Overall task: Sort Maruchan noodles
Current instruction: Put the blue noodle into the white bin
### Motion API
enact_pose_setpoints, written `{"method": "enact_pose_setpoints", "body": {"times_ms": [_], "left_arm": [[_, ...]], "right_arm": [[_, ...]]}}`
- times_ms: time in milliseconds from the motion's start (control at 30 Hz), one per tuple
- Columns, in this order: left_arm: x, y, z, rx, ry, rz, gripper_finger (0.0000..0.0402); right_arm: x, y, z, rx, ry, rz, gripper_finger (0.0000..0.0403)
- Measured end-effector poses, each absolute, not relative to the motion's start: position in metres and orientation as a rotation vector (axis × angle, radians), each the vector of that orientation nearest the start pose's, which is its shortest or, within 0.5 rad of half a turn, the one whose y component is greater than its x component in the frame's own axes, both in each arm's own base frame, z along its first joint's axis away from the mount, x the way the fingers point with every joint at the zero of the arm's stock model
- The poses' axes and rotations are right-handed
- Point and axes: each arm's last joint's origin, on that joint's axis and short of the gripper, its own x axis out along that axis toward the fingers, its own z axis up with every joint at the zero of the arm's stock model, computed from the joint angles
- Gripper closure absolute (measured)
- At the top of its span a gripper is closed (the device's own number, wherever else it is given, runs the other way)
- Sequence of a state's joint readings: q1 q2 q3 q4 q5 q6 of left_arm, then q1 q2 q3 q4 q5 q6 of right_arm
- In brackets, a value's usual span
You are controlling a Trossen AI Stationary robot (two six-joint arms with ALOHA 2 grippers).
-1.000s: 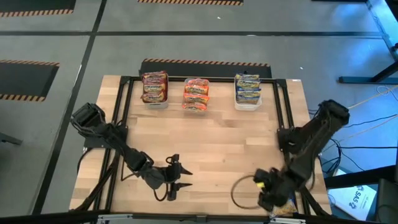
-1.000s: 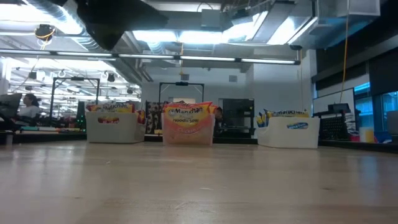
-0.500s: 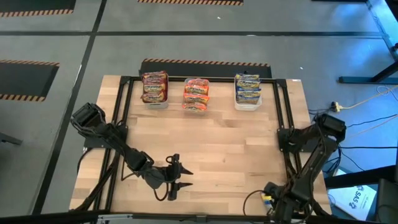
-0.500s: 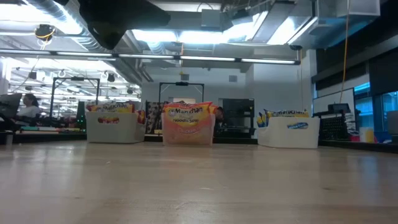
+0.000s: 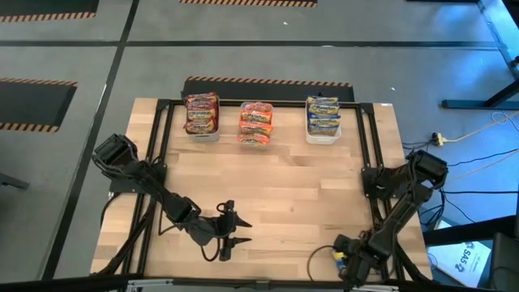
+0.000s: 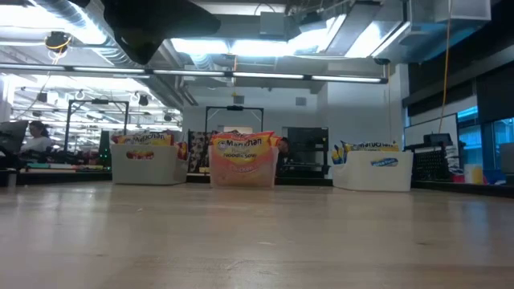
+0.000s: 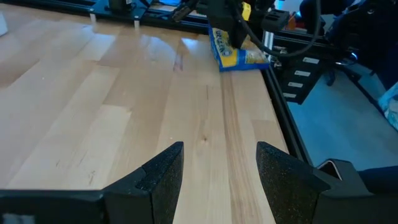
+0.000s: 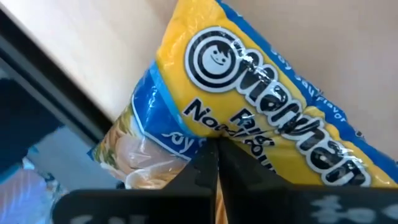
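Observation:
One blue-and-yellow Maruchan packet (image 7: 244, 56) lies flat on the wood at the table's near right corner. My right gripper (image 7: 231, 26) stands over it, shut on its wrapper; the right wrist view is filled by the packet (image 8: 267, 93). My left gripper (image 5: 233, 231) hovers open over the near middle of the table, with nothing between its fingers (image 7: 163, 177). Three bins stand along the far edge: dark red packets (image 5: 202, 113), pink-orange packets (image 5: 256, 123) and blue-yellow packets (image 5: 323, 116). My right gripper comes at the packet from above, fingers pointing down. Its shut fingertips (image 8: 205, 163) meet on the packet's printed top face (image 8: 214, 132), near the middle. The fingers hide how much film lies between them. The packet still lies flat on the table.
A black frame rail (image 5: 375, 162) runs along the table's right side, close to the packet. The stretch of bare wood (image 5: 284, 186) between the bins and the grippers is free. In the low view the bins (image 6: 243, 164) stand at the far edge, with a room behind.
My right arm has folded lower and reached toward the table's near edge. Its gripper has come down over the near right corner, where the packet lies.

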State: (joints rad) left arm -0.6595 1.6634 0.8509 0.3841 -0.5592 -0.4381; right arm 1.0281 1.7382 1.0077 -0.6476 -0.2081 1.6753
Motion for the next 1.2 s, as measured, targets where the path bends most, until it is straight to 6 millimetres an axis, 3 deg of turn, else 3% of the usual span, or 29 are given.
{"method": "enact_pose_setpoints", "body": {"times_ms": [367,900,967,1067,1200], "left_arm": [[0.281,-0.192,0.191,-0.19,0.362,-0.003,0.0206],[0.282,-0.19,0.191,-0.229,0.356,0.038,0.0205],[0.284,-0.187,0.191,-0.244,0.353,0.054,0.0205],[0.289,-0.181,0.188,-0.281,0.358,0.076,0.0205],[0.306,-0.167,0.169,-0.328,0.382,0.134,0.0205]], "right_arm": [[0.209,0.221,0.15,0.534,1.364,-0.331,0.04],[0.276,0.143,0.151,0.273,1.194,-0.323,0.04],[0.279,0.136,0.156,0.219,1.234,-0.258,0.04],[0.275,0.131,0.181,0.139,1.24,-0.187,0.04],[0.251,0.121,0.201,0.04,1.269,-0.156,0.04]]}}
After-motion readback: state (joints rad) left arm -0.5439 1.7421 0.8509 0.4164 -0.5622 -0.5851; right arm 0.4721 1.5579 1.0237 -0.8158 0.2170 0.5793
